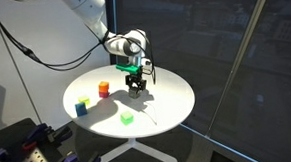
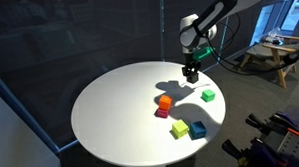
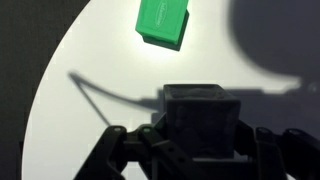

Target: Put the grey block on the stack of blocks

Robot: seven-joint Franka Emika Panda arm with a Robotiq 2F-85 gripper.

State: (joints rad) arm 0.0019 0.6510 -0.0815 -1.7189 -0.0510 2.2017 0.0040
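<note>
In the wrist view my gripper [image 3: 196, 135] is shut on the grey block [image 3: 198, 110], a dark grey cube held between the fingers well above the white table. In both exterior views the gripper [image 1: 136, 86] [image 2: 192, 78] hangs over the far part of the table. The stack of blocks, orange over pink [image 1: 103, 89] [image 2: 164, 105], stands apart from the gripper, nearer the table's middle. The grey block is small and dark but visible in the exterior views.
The round white table [image 1: 167, 105] [image 2: 110, 105] also bears a green cube [image 1: 127, 118] [image 2: 207, 93] [image 3: 162, 22] close to the gripper, and a yellow cube [image 1: 84, 100] [image 2: 179, 129] beside a blue cube [image 1: 82, 108] [image 2: 198, 130]. A cable's shadow trails across the table.
</note>
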